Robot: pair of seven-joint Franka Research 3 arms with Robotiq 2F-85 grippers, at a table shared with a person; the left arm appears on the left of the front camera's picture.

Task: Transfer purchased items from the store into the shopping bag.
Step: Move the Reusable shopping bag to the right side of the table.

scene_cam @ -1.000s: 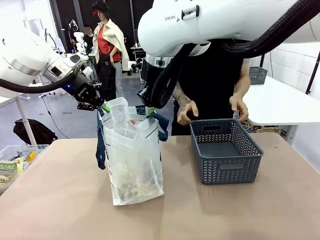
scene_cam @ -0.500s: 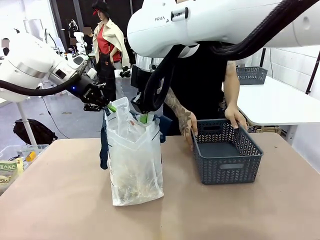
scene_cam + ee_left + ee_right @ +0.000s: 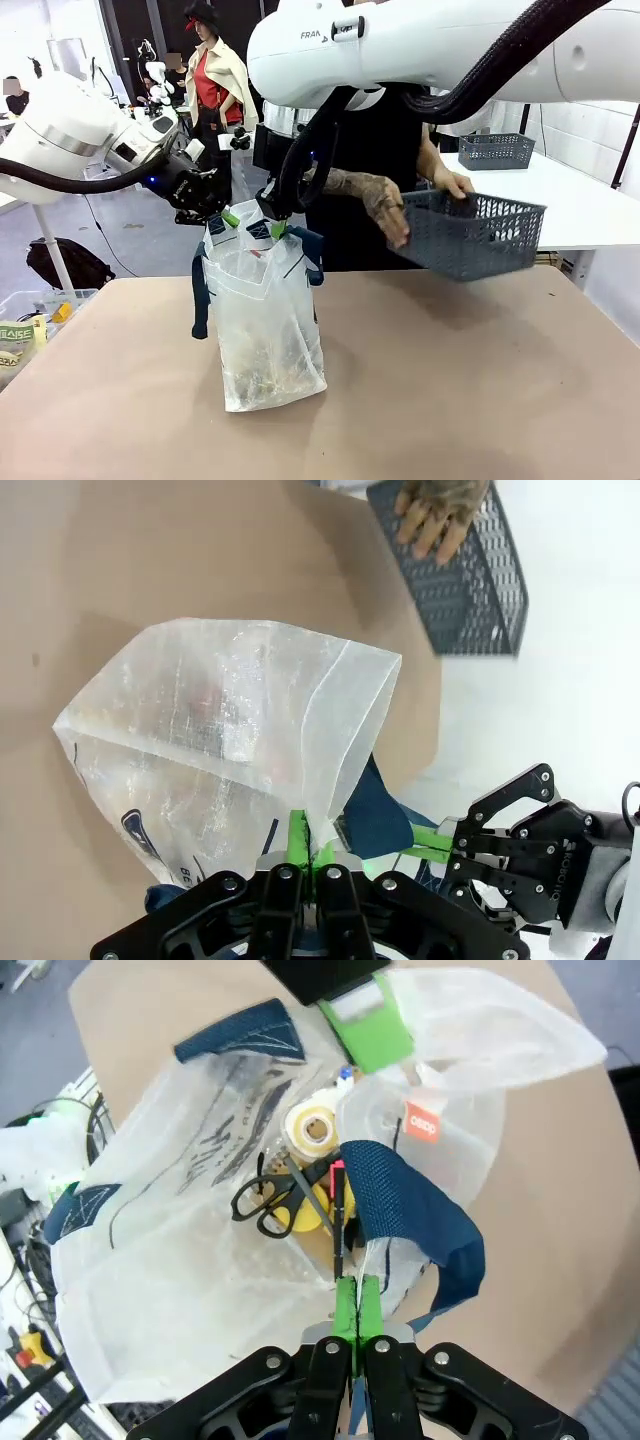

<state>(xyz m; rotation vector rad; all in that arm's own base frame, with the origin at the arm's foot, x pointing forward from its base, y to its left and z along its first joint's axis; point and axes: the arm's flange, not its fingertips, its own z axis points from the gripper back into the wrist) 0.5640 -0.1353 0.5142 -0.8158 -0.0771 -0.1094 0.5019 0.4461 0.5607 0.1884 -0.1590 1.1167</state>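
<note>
On the left side of the desk, the left gripper has its jaws clamped together on the rim of the shopping bag, holding that edge up; the left wrist view shows the green pads pinching a fold of the translucent plastic. Immediately beside it, the right gripper has its jaws likewise clamped on the opposite part of the rim, next to a navy strap, so that the two grippers together keep the mouth spread. The bag stands upright on the desk, left of centre. The right wrist view looks down into it: the purchased items lie at the bottom, and countable there are one pair of black-handled scissors, one roll of tape, one dark pen or marker with a pink tip, and at least one yellow piece partly covered; a brown notebook cannot be confirmed. To the right, the basket is off the desk, tilted and held in the air by the person's two hands, one hand on its near end and the other at its far rim. Its interior, as far as the front view shows, appears empty. Judgement: the transfer looks complete or very nearly so; what remains is probably only releasing the bag. Count: two grippers, one bag, one basket, two hands.
</note>
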